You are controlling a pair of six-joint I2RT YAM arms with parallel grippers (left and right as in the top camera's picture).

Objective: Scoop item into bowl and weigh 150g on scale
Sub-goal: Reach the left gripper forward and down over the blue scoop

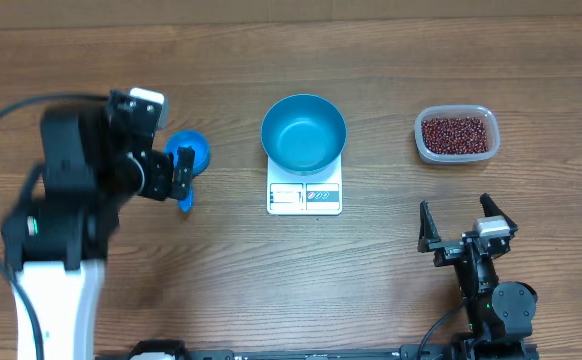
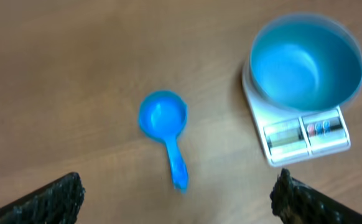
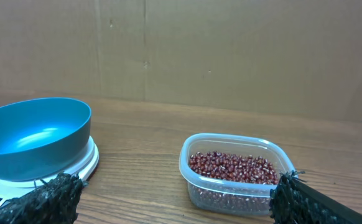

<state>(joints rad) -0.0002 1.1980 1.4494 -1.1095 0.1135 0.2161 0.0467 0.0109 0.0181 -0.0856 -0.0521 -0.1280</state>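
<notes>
The bowl (image 1: 304,132) is set on the scale (image 1: 304,203) at the middle of the table (image 1: 361,290), and the display panel (image 1: 288,197) is left uncovered at the near side. The scoop (image 1: 188,158) is laid to the left of the scale, apart from it, with the left gripper (image 1: 182,175) held above it. The beans (image 1: 457,134) are kept in the plastic tub (image 1: 455,156), placed well to the right of the bowl, and the right gripper (image 1: 458,222) is found before the tub.
</notes>
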